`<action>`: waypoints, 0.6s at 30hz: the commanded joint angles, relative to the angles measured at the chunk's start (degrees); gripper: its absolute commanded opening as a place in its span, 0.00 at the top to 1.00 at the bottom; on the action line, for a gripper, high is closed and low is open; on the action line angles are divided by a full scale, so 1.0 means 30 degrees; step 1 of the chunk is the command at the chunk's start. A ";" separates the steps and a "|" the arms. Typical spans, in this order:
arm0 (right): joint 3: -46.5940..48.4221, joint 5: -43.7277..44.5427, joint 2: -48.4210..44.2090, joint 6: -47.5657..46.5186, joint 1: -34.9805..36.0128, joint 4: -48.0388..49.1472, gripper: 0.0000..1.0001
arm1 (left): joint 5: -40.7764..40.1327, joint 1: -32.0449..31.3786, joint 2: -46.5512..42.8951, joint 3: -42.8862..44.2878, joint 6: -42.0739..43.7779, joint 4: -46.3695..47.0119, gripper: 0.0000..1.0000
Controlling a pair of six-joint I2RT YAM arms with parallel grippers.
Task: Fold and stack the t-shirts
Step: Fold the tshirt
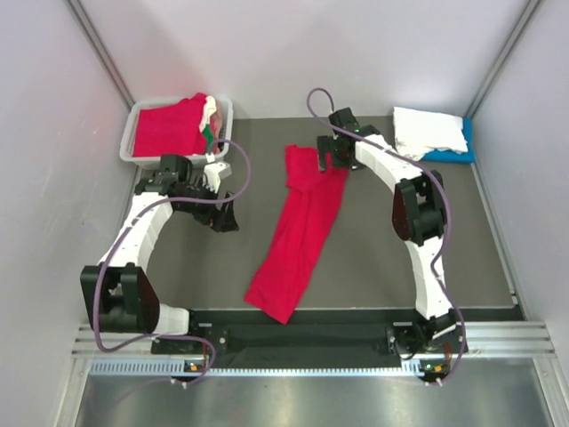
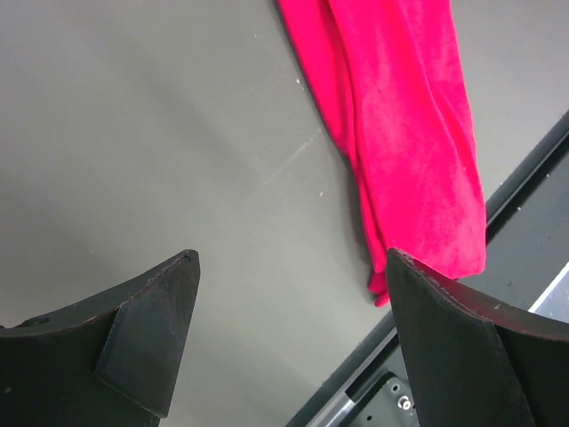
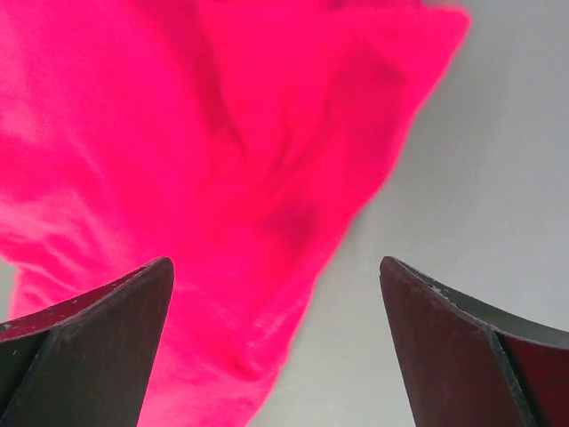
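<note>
Top view: one red t-shirt [image 1: 300, 233] drawn out as a long, narrow, rumpled strip on the dark grey table [image 1: 196, 258], running slantwise from far centre down to the near edge. More red shirts [image 1: 164, 129] heaped in the pale tub [image 1: 133, 158] at the far left corner, with a scrap of white and green cloth at the heap's right side. Folded white shirt [image 1: 429, 132] lying on a blue shirt [image 1: 452, 156] at the far right corner, well apart from the strip. Right gripper [image 1: 324, 162] poised over the far end of the strip, jaws spread as wide as they go, nothing clamped. Right wrist view: red t-shirt [image 3: 204, 133] filling the left and centre, blurred and close below the right gripper [image 3: 276, 262], bare table [image 3: 480, 178] to the right; contact with the cloth not discernible. Left gripper [image 1: 224, 216] over bare table to the left of the strip, near the tub, jaws likewise wide apart and empty. Left wrist view: left gripper [image 2: 292, 258] above grey table [image 2: 160, 133], near end of the red t-shirt [image 2: 400, 116] at upper right, clear of both fingers [image 2: 147, 329].
</note>
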 commanded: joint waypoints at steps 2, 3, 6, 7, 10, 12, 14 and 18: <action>0.2364 -0.0587 0.1042 0.0315 0.0286 -0.0641 0.00 | 0.0788 0.0140 -0.0523 -0.0014 0.0895 -0.0781 0.10; 0.2423 -0.0794 0.1249 0.0432 0.0258 -0.0583 0.00 | 0.0847 0.0140 -0.0493 0.0045 0.0954 -0.0810 0.10; 0.2950 -0.1323 0.2011 0.0697 0.0316 -0.0787 0.00 | 0.0906 0.0140 -0.0230 0.0367 0.0750 -0.0869 0.10; 0.3038 -0.1352 0.2128 0.0726 0.0316 -0.0817 0.00 | 0.0935 0.0227 -0.0142 0.0455 0.0691 -0.0869 0.10; 0.3244 -0.1529 0.2364 0.0639 0.0433 -0.0759 0.00 | 0.1052 0.0316 0.0180 0.0572 0.0632 -0.0928 0.10; 0.3448 -0.1470 0.2452 0.0463 0.0433 -0.0817 0.00 | 0.1197 0.0809 0.0385 0.0543 0.0661 -0.0986 0.10; 0.4031 -0.1469 0.2742 0.0288 0.0433 -0.1078 0.00 | 0.1287 0.1048 0.0444 0.0544 0.0691 -0.0987 0.10; 0.5293 -0.1878 0.3475 0.0257 0.0404 -0.1432 0.00 | 0.1199 0.1194 0.0474 0.0601 0.0515 -0.0898 0.10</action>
